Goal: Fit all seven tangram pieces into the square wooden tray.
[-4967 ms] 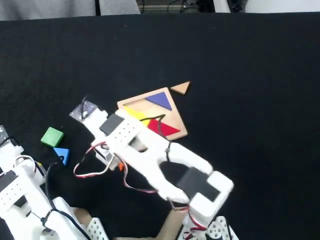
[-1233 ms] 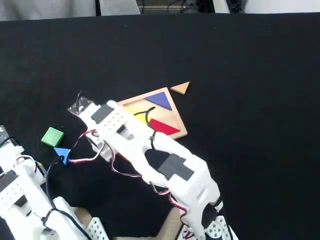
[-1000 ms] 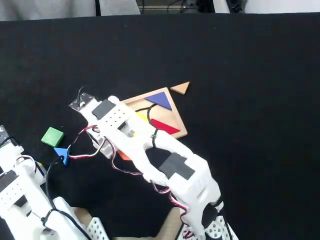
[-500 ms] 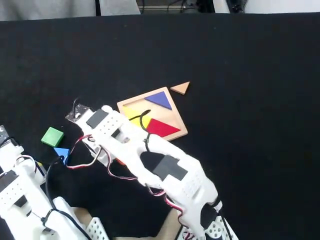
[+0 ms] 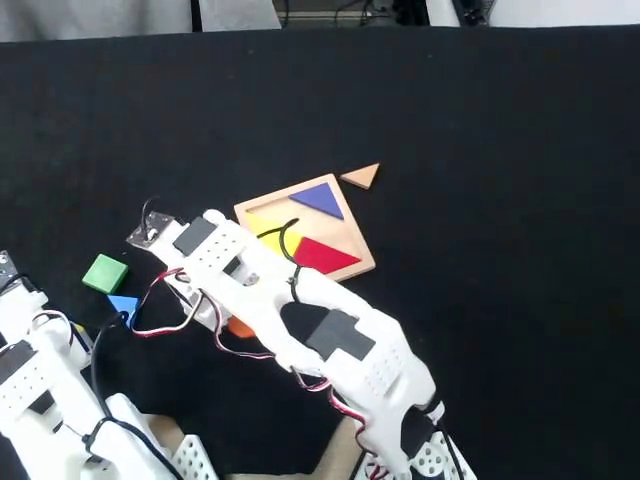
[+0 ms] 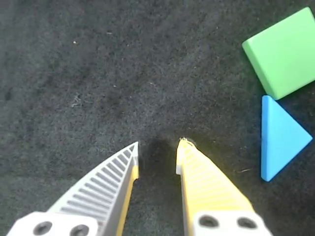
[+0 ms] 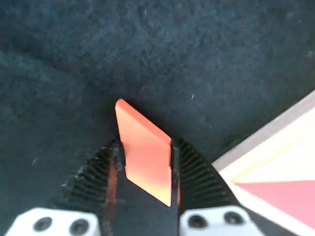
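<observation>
The square wooden tray (image 5: 352,233) holds a blue triangle (image 5: 318,198), a yellow piece (image 5: 264,227) and a red triangle (image 5: 325,255). A plain wooden triangle (image 5: 362,177) lies just past its far corner. My right gripper (image 7: 143,164) is shut on an orange parallelogram (image 7: 142,150), just off the tray's corner (image 7: 268,132); from above the orange piece (image 5: 240,327) peeks out under the right arm. My left gripper (image 6: 157,157) is open over bare cloth, beside the green square (image 6: 283,51) and small blue triangle (image 6: 280,137).
Black cloth covers the table. The right arm (image 5: 300,320) reaches from the near edge across the tray's left side. The left arm (image 5: 35,375) sits at the near left corner, close to the green square (image 5: 105,273) and blue triangle (image 5: 123,305).
The right arm has shifted slightly left and toward the near edge, uncovering a little more of the tray, with the orange piece held. In the last half second it barely moved. The left arm is still.
</observation>
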Robot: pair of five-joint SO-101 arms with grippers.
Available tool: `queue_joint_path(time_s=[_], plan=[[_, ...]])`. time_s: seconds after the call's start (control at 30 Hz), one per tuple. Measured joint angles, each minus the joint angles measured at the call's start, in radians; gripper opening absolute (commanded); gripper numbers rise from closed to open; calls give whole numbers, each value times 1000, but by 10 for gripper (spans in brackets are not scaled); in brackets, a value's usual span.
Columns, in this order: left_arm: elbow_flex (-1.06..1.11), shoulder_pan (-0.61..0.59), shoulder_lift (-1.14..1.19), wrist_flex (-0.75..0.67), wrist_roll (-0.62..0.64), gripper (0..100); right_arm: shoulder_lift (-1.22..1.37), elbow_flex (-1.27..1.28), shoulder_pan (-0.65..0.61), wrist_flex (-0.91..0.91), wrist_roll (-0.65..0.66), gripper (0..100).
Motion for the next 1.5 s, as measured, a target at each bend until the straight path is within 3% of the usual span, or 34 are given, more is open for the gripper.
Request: queue_joint_path(time_s=[0.3,0.5,0.77,1.0,1.4,1.5], plan=[[0,0,0,0,0,134,-195,-193,118,250,54,32],[0,0,0,0,0,134,-301,-193,281,278,61,32],[0,0,0,0,0,134,-242,-187,552,226,-71,34],[0,0,0,0,0,134,-80,-155,574,146,-124,33],[0,0,0,-20,0,134,-63,-143,574,104,-183,40],[0,0,0,-20,0,134,-63,-130,574,106,-183,106]])
